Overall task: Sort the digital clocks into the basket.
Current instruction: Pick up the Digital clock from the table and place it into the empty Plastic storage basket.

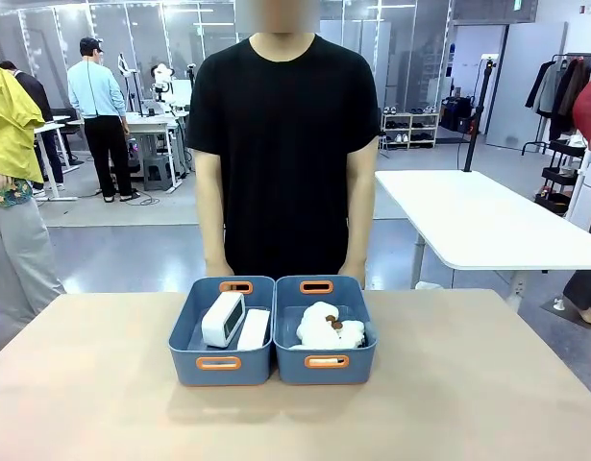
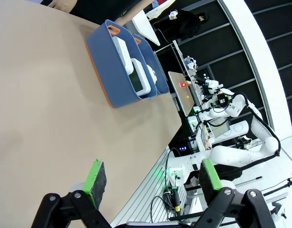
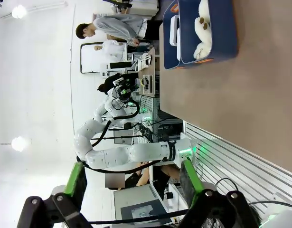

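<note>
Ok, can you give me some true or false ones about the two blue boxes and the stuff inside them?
1. Both small white plastic digital clocks sit in the left blue rectangular plastic basket. True.
2. The fluffy white sheep toys share a basket with the clocks. False: they lie in the right blue basket.
3. The two baskets stand side by side on the tan table. True.
4. The left gripper is shut on a clock. False: its jaws are open and empty, away from the baskets.
5. The right gripper is open. True.
</note>
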Robot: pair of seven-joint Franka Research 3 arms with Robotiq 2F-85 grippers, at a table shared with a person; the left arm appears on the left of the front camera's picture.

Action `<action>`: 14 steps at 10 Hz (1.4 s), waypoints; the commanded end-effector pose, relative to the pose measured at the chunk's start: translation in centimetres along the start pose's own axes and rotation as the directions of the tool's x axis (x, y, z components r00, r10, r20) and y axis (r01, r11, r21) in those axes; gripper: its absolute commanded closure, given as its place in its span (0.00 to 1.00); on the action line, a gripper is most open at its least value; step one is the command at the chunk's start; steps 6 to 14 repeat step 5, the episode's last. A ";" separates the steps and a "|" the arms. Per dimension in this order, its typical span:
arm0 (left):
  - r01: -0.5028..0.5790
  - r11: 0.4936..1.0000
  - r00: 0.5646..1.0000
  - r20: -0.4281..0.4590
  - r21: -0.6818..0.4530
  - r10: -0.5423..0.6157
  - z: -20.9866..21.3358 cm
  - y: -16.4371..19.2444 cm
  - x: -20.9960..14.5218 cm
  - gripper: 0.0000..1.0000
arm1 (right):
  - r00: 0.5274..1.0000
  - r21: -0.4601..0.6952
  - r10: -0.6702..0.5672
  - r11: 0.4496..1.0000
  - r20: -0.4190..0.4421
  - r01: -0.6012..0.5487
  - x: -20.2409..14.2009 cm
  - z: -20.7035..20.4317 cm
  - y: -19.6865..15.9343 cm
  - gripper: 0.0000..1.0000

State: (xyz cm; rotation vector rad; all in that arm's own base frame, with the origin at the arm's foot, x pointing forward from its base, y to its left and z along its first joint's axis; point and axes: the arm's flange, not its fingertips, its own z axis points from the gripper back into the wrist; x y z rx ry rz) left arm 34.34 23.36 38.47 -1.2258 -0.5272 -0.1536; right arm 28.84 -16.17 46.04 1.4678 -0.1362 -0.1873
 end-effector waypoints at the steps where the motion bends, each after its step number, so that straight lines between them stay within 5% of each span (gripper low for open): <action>1: 0.004 1.000 1.000 -0.007 0.002 -0.004 0.1 -0.3 0.1 0.00 | 1.000 0.000 0.000 1.000 -0.004 0.000 0.2 0.0 0.3 0.00; 14: 0.004 1.000 1.000 -0.007 0.002 -0.004 0.1 -0.3 0.1 0.00 | 1.000 0.000 0.000 1.000 -0.004 0.000 0.2 0.0 0.3 0.00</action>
